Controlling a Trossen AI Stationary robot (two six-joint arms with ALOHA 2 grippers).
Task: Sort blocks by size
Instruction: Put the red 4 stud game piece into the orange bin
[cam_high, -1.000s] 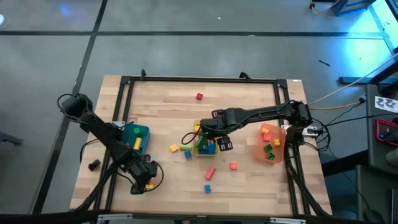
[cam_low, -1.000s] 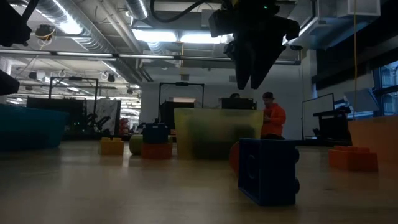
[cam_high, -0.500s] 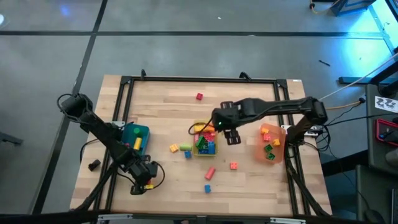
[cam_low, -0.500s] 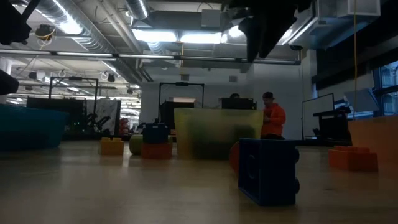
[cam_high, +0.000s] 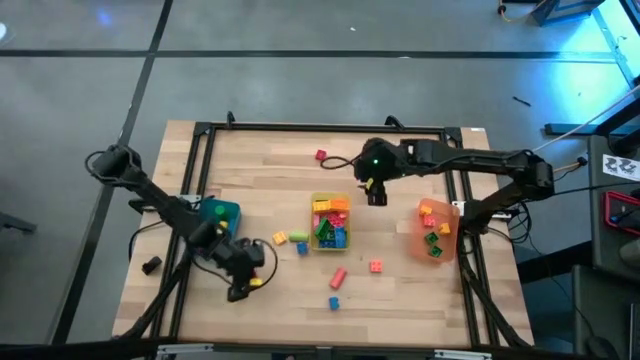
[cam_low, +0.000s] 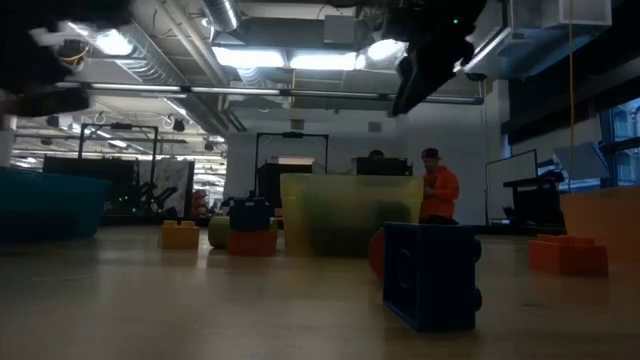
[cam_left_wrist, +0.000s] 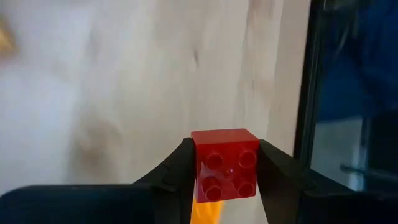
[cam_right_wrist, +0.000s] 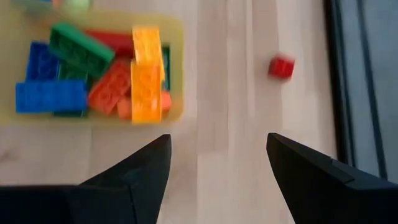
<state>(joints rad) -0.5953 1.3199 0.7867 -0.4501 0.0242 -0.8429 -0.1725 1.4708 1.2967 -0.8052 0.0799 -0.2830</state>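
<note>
Bare wood lies between the yellow bin (cam_high: 331, 223) and orange bin (cam_high: 438, 232).

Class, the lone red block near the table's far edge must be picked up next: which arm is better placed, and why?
Probably the right. Its end effector is open and empty near that red block; the left end effector already grips a red brick.

two dark jointed arms, black wedge-shaped fingers (cam_right_wrist: 137, 177), green light on one.
</note>
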